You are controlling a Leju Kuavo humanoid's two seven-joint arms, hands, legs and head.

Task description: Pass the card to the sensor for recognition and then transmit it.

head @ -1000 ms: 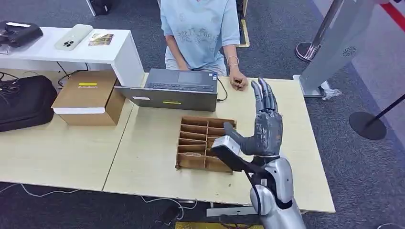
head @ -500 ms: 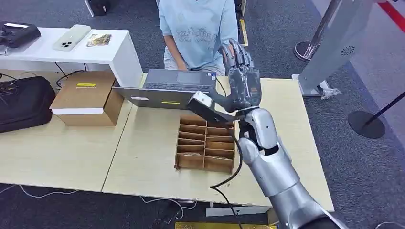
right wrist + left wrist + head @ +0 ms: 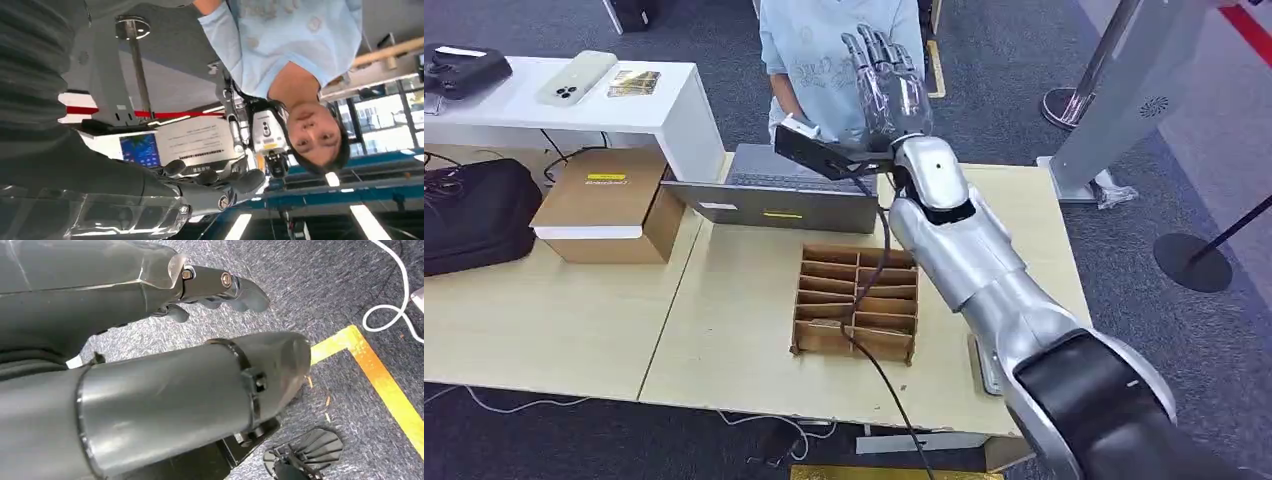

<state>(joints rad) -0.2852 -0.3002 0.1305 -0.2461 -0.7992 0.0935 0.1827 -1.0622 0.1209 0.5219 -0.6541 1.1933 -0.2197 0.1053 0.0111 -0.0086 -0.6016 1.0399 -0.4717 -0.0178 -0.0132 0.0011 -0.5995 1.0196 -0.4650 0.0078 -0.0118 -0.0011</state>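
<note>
Right hand (image 3: pixel 886 85) has risen from the right of the tray (image 3: pixel 856 300) to before the person (image 3: pixel 824 50), fingers spread, holding nothing; left hand (image 3: pixel 215 287) state unclear.

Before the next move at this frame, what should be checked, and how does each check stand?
1. Card held in the right hand: not ok; no card shows among its fingers.
2. Right hand lifted off the table: ok; it is raised above the grey laptop.
3. Room in front of the hand: not ok; the person in the light blue shirt sits right behind it.
4. Black cable free: cannot tell; it hangs across the brown cardboard divider tray.
5. Left hand out of the way: ok; it hangs over the grey carpet.
</note>
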